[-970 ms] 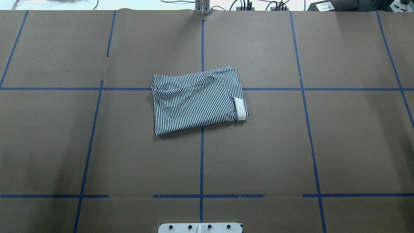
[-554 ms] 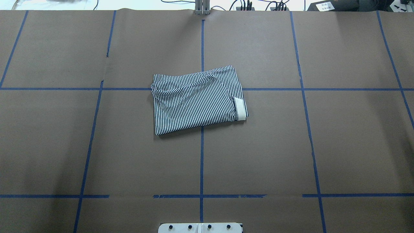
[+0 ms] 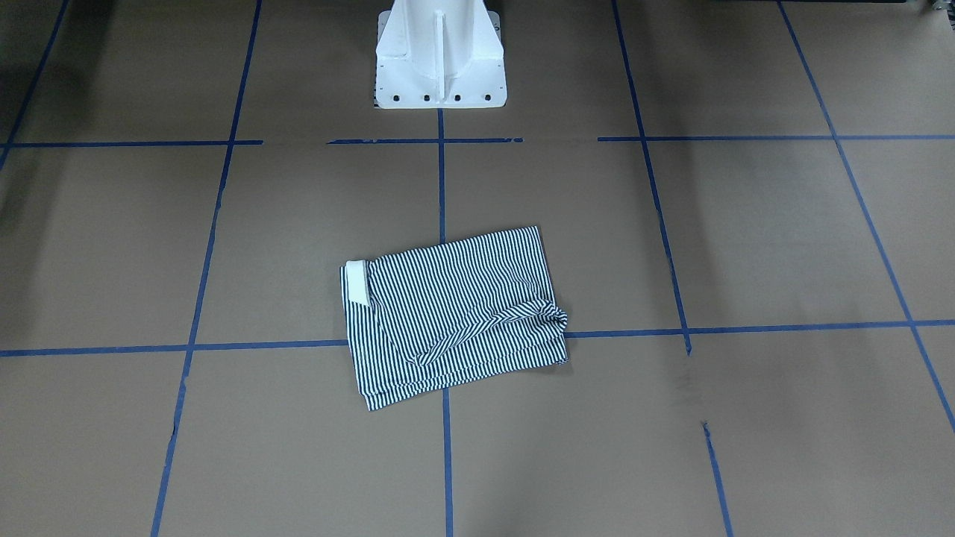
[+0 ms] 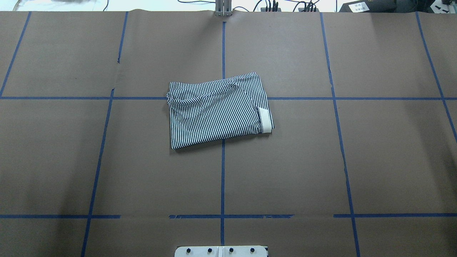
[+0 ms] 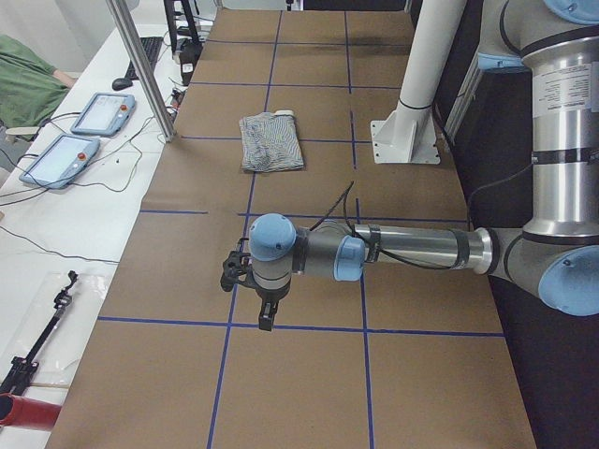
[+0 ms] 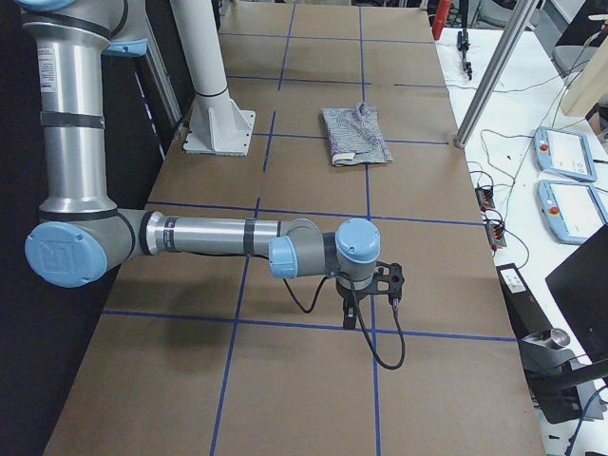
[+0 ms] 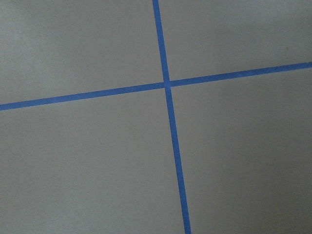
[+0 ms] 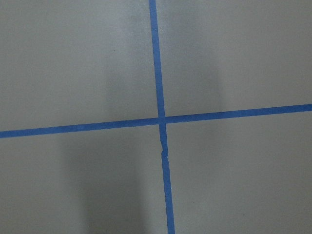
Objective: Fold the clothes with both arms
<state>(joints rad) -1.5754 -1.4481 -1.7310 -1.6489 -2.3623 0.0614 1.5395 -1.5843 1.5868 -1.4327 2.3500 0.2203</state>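
Shirt folded at mid-table, both arms parked well apart from it.
The navy-and-white striped polo shirt [image 4: 219, 110] is laid as a slightly skewed rectangle on the brown paper-covered table [image 4: 107, 160], across the centre tape line, with a cream band [image 4: 264, 119] at its right edge. The black two-finger left gripper [image 5: 265, 318] and right gripper [image 6: 349, 318] are held over the table's left and right ends; whether they are open or closed cannot be told. A bunched ridge [image 4: 175, 101] at the shirt's left edge is judged loose: if only a top layer is pinched or brushed, the fold could be dragged open.
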